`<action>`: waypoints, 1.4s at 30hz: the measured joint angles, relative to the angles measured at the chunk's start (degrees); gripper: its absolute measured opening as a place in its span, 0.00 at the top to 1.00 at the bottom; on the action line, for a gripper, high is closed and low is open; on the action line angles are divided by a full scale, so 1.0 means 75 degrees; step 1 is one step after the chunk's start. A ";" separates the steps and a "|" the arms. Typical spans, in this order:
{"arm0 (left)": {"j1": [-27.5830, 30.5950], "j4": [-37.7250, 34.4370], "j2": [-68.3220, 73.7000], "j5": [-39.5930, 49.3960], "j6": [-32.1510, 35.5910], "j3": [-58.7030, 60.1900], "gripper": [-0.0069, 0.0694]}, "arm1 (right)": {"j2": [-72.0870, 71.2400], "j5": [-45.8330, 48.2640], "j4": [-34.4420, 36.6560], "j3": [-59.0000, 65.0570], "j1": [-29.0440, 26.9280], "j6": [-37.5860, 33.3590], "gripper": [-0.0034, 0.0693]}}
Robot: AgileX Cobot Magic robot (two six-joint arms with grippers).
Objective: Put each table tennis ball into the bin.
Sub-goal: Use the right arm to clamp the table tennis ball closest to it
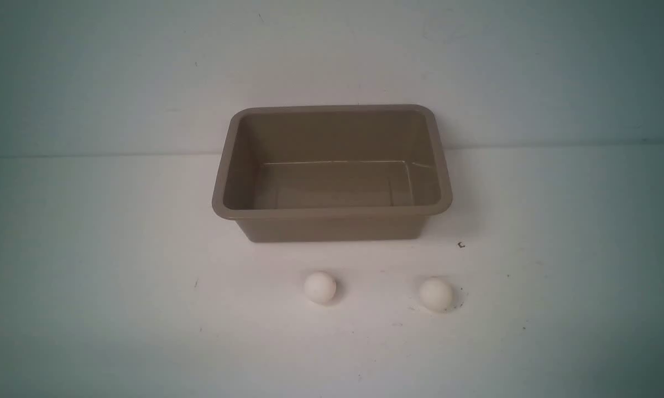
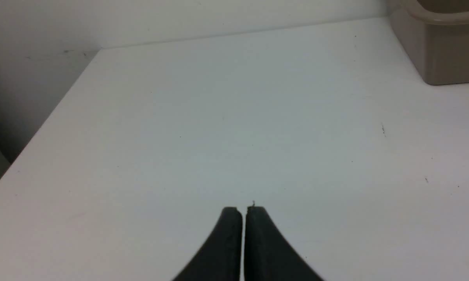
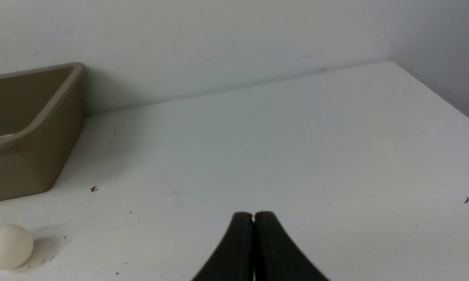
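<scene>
I see one table tennis ball (image 1: 319, 287) just in front of the bin (image 1: 332, 213) and the second ball (image 1: 436, 293) near its front right corner, both outside it. My left gripper (image 2: 244, 208) and right gripper (image 3: 254, 214) are clenched on nothing. Both wrist views crop the bin.

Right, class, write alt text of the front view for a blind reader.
An empty tan bin sits on a white table. Nearer the camera lie two white balls: the left ball before the bin's middle, the right ball before its right corner.
</scene>
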 joint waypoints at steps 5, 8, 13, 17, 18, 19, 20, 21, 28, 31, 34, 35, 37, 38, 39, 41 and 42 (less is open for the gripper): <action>0.0000 0.0000 0.0000 0.0000 0.0000 0.0000 0.91 | 0.0000 0.0000 0.0000 0.0000 0.0000 0.0000 0.97; 0.0000 0.0000 0.0000 0.0000 0.0000 0.0000 0.91 | 0.0000 0.0000 0.0000 0.0000 0.0000 0.0000 0.97; 0.0000 0.0000 0.0000 0.0000 0.0000 0.0000 0.91 | 0.0000 0.0000 0.0000 0.0000 0.0000 0.0000 0.97; 0.0000 0.0000 0.0000 0.0000 0.0000 0.0000 0.91 | 0.0000 0.0000 0.0000 0.0000 0.0000 0.0000 0.97; 0.0000 0.0000 0.0000 0.0000 0.0000 0.0000 0.91 | 0.0000 0.0000 0.0000 0.0000 0.0000 0.0000 0.97; 0.0000 0.0000 0.0000 0.0000 0.0000 0.0000 0.91 | 0.0000 0.0000 0.0000 0.0000 0.0000 0.0000 0.97; 0.0000 0.0000 0.0000 0.0000 0.0000 0.0000 0.91 | 0.0000 0.0000 0.0000 0.0000 0.0000 0.0000 0.97; 0.0000 0.0000 0.0000 0.0000 0.0000 0.0000 0.91 | 0.0000 0.0000 0.0000 0.0000 0.0000 0.0000 0.97; 0.0000 0.0000 0.0000 0.0000 0.0000 0.0000 0.91 | 0.0000 0.0000 0.0000 0.0000 0.0000 0.0000 0.97; 0.0000 0.0000 0.0000 0.0000 0.0000 0.0000 0.91 | 0.0000 -0.0147 0.0083 0.0000 0.0000 0.0098 0.97; 0.0000 0.0000 0.0000 0.0000 0.0000 0.0000 0.91 | 0.0000 -0.0803 0.0637 0.0015 0.0002 0.0457 0.97; 0.0000 0.0000 0.0000 0.0000 0.0000 0.0000 0.91 | 0.0000 -0.1283 0.0983 0.0015 0.0002 0.0707 0.97; 0.0000 0.0000 0.0000 0.0000 0.0000 0.0000 0.91 | 0.0000 -0.1946 0.1445 0.0015 0.0002 0.1062 0.97; 0.0000 0.0000 0.0000 0.0000 0.0000 0.0000 0.91 | 0.0000 -0.2404 0.1709 0.0015 0.0002 0.1278 0.97; 0.0000 0.0000 0.0000 0.0000 0.0000 0.0000 0.91 | 0.0000 -0.2883 0.1854 0.0015 0.0002 0.1412 0.97; 0.0000 0.0000 0.0000 0.0000 0.0000 0.0000 0.91 | 0.0000 -0.3266 0.1902 0.0015 0.0002 0.1436 0.97; 0.0000 0.0000 0.0000 0.0000 0.0000 0.0000 0.91 | 0.0000 -0.3565 0.1902 0.0015 0.0002 0.1462 0.97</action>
